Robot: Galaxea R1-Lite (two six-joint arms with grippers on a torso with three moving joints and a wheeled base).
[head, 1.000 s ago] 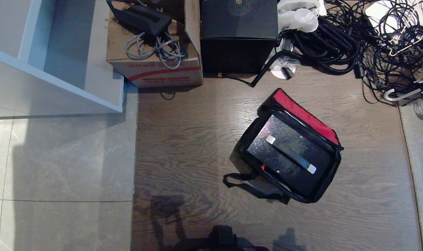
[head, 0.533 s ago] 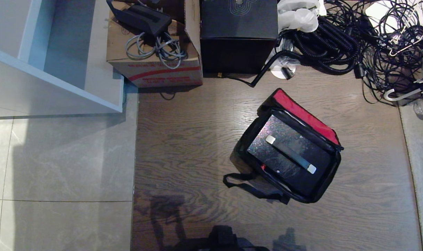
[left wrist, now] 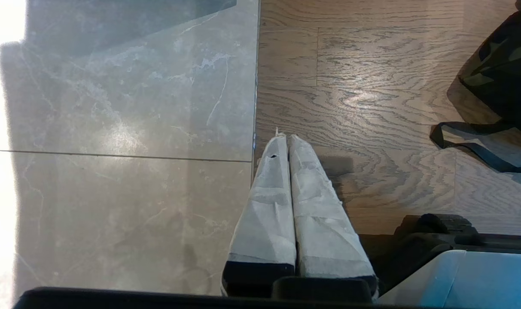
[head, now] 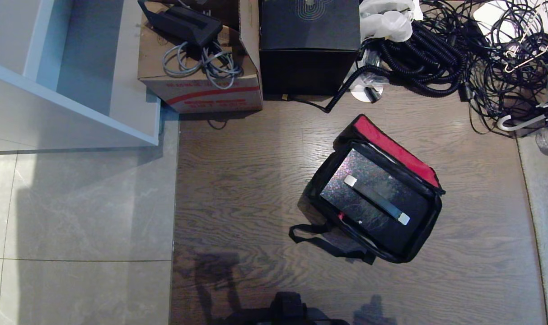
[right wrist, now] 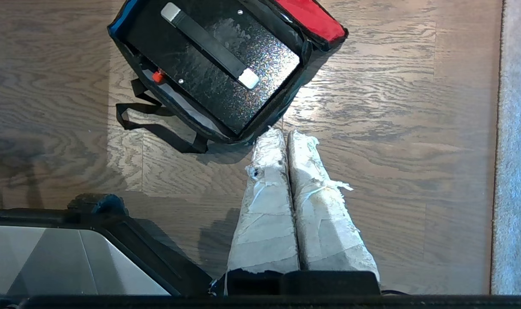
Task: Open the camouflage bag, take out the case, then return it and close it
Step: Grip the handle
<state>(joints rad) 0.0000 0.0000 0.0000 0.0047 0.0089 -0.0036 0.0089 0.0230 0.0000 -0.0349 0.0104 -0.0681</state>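
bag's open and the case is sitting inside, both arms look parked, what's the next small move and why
Probably bring the right gripper over the case's strap handle. The camouflage bag lies open with the lid flipped back and the case exposed inside. Both grippers, left gripper too, are shut above bare floor; the right is nearer.

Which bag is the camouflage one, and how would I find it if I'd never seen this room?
Find the brown wooden floor below the pile of black cables. The camouflage bag sits there alone, lid flung open, showing a red inner rim and a sparkly black case inside. Unlike the plain black box by the cardboard box, it is soft with a loose strap.
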